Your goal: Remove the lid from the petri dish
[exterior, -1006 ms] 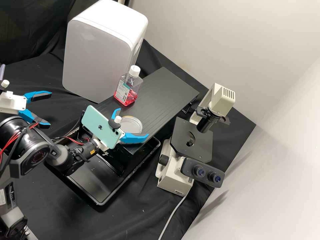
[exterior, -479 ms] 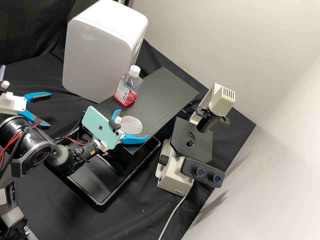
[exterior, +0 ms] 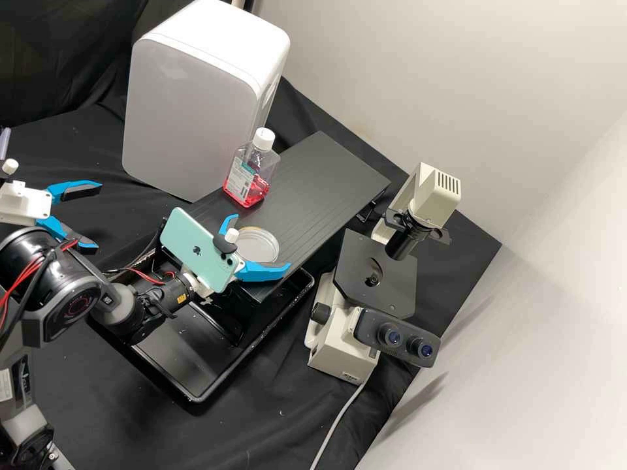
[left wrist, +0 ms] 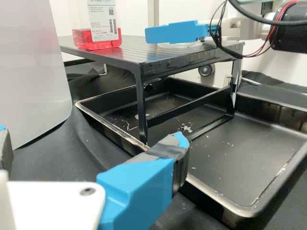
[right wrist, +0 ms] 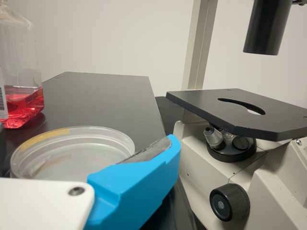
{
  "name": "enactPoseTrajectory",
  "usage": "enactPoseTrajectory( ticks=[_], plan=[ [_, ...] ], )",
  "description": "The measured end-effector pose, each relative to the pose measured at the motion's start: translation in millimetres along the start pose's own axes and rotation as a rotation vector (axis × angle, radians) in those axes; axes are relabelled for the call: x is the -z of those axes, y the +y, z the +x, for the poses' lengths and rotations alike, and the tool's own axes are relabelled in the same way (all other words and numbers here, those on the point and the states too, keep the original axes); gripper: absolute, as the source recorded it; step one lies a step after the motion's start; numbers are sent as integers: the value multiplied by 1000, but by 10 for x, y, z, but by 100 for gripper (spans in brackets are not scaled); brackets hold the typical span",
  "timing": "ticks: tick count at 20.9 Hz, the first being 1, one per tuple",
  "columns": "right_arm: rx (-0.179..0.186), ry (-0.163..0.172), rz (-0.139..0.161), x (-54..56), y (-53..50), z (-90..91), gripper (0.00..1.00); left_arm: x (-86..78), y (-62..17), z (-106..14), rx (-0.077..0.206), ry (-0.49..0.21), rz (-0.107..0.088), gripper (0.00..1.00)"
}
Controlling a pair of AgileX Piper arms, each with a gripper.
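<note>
Blue-fingered right pincer | spread wide, straddling lidded petri dish on black platform, contact unclear | left pincer likewise parted, empty, above bench

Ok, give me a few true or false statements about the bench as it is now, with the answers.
1. The petri dish sits on the raised black platform. True.
2. The right claw is open, with one finger on each side of the dish. True.
3. The culture flask of red liquid lies on its side. False: it stands upright on the platform.
4. The left claw is shut on the dish. False: it is open and well apart from the dish.
</note>
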Motion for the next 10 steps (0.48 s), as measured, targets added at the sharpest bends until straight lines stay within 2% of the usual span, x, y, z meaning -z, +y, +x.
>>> enactPoseTrajectory(
  ticks=[10],
  plan=[
    [0, 0, 0, 0, 0, 0, 0, -1, -1, -1, -1, 6, 4, 100]
  ],
)
